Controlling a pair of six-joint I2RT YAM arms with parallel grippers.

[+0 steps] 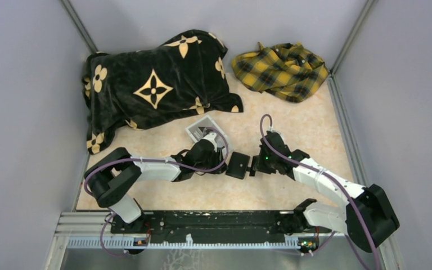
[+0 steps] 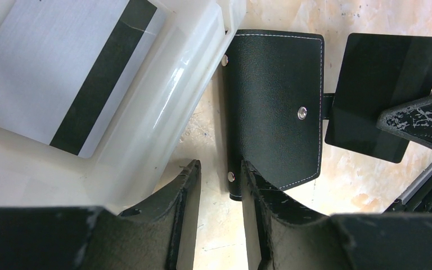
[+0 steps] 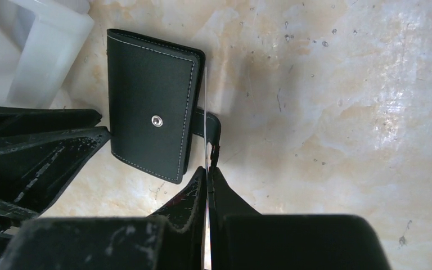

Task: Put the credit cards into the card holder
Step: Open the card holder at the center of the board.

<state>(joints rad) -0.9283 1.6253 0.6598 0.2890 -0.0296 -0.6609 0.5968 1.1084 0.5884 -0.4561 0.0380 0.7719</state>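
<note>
One black card (image 2: 382,84) pinched in right hand (image 3: 207,170) (by one edge), left hand (image 2: 219,167) half-open beside closed card holder (image 2: 275,107)

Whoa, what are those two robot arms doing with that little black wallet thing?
They are working on getting cards into the card holder. The right claw is shut on a black card, holding it right by the holder's strap. The card holder lies closed on the table. The left claw is open, with the holder's other edge between its fingers. A silver card sits in the clear box nearby.
</note>
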